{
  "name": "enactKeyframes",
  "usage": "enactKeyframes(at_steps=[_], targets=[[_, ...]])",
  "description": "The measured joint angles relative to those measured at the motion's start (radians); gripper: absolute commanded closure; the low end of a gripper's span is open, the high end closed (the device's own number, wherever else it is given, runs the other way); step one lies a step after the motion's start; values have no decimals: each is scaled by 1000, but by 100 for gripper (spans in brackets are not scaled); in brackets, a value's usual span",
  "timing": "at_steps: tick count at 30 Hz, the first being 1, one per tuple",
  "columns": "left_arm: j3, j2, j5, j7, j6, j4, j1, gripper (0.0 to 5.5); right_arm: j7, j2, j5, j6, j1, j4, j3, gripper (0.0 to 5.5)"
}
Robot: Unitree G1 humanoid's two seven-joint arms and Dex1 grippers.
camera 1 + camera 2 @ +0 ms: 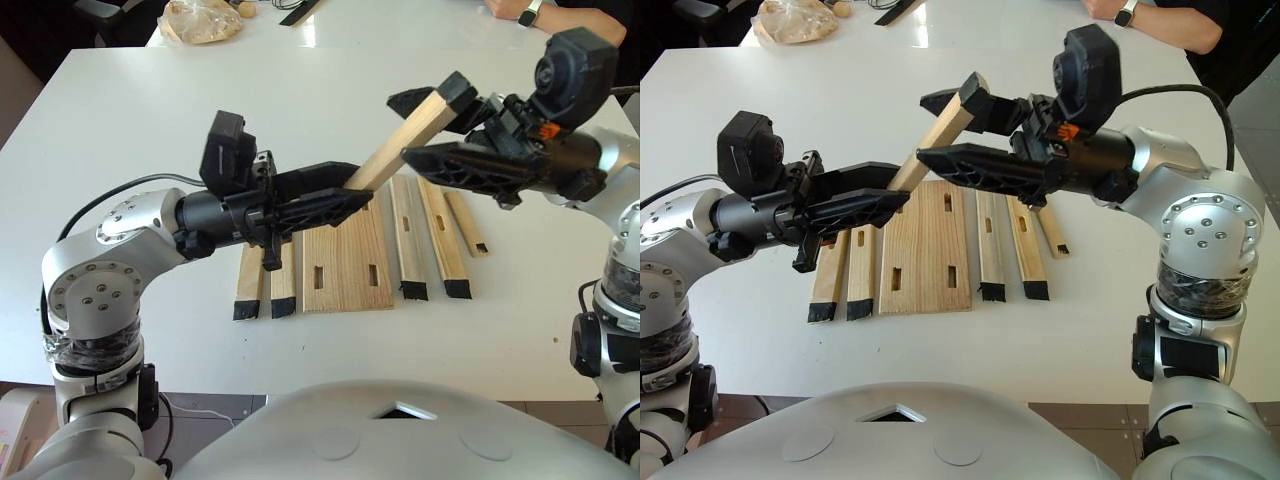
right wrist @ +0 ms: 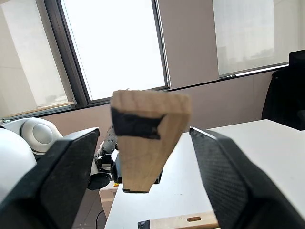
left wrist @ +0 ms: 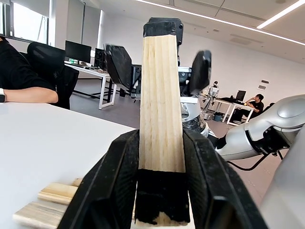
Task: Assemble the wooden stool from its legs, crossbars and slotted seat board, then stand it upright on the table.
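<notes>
**Leg** (image 1: 400,140): one, wooden, with black ends. It is held slanted in the air above the table (image 1: 150,100).

**Left gripper** (image 1: 362,185): the jaws are pinched on the leg's lower black end. In the left wrist view the fingers (image 3: 116,181) are seen pressed against both sides of it.

**Right gripper** (image 1: 398,128): the jaws are spread, with one finger on each side of the leg's upper end. In the right wrist view gaps are seen between the fingers (image 2: 66,176) and the wood.

**Seat board** (image 1: 345,265): laid flat on the table with its slots showing, below both grippers.

**Left sticks** (image 1: 283,285): two, black-tipped, laid just beside the seat board.

**Right sticks** (image 1: 445,240): three, laid parallel beside the seat board's other edge; the outermost is shorter.

**Bag** (image 1: 200,20): set at the far left, well apart from the parts.
</notes>
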State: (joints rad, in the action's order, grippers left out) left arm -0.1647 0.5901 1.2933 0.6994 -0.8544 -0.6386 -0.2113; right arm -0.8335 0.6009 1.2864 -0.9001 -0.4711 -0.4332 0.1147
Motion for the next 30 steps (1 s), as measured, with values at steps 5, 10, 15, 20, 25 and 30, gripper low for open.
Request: enactKeyframes(at_steps=[5, 10, 15, 20, 25, 30], targets=[[9, 6, -35, 3, 20, 2, 2, 420, -29, 12, -37, 1, 14, -5, -8, 291], [29, 9, -66, 21, 42, -8, 32, 420, -52, 27, -67, 3, 14, -4, -11, 363], [47, 24, -99, 53, 64, -16, 46, 420, -87, 41, -94, 7, 20, -5, -17, 410], [63, 34, -129, 76, 65, -16, 65, 420, -141, 67, -153, 36, 37, -11, -42, 410], [76, 45, -143, 89, 59, -9, 65, 384, -189, 78, -201, 87, 57, -11, -67, 410], [92, 62, -169, 54, 36, 28, 64, 316, -196, 93, -279, 109, 71, 4, -78, 421]])
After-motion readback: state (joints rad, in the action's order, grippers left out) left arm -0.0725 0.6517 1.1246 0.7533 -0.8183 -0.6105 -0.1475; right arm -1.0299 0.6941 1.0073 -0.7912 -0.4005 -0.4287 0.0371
